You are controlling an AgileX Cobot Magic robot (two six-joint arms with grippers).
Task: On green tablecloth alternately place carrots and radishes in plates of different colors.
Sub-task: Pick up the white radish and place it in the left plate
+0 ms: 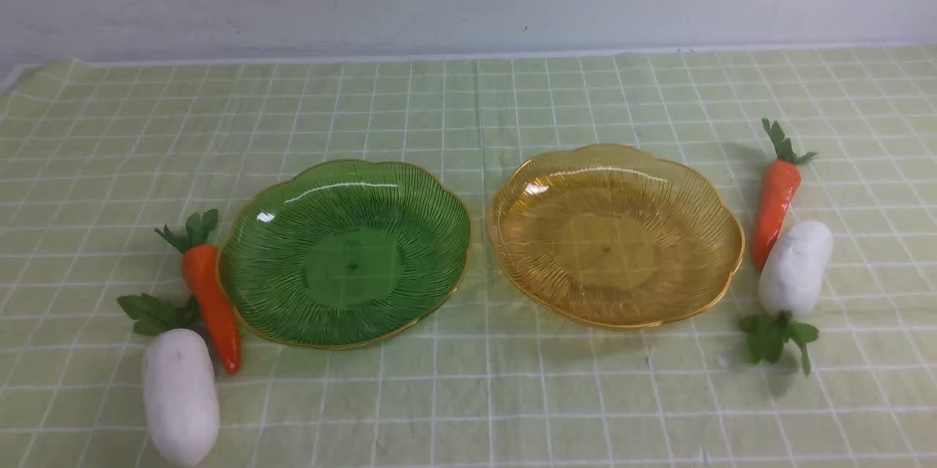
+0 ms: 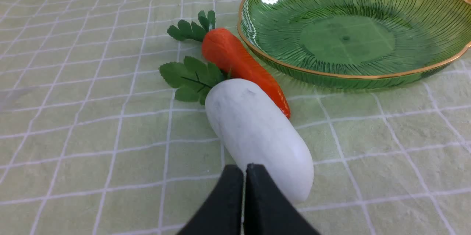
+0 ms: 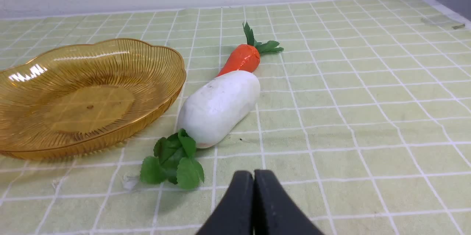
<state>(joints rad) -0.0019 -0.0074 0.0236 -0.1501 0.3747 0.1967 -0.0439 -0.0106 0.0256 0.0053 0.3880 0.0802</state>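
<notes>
Flanking two plates (image 1: 344, 263), carrots (image 1: 211, 299) beside radishes (image 1: 180, 395)

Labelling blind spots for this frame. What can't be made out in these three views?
- Front view: neither arm is in frame.
- Left wrist view: only the shut tips of the left gripper show, the rest cut by the frame edge; they cover part of the left radish, so contact is unclear.
- Right wrist view: tip of the right carrot hidden behind the right radish; amber plate cut by the frame edge.
</notes>
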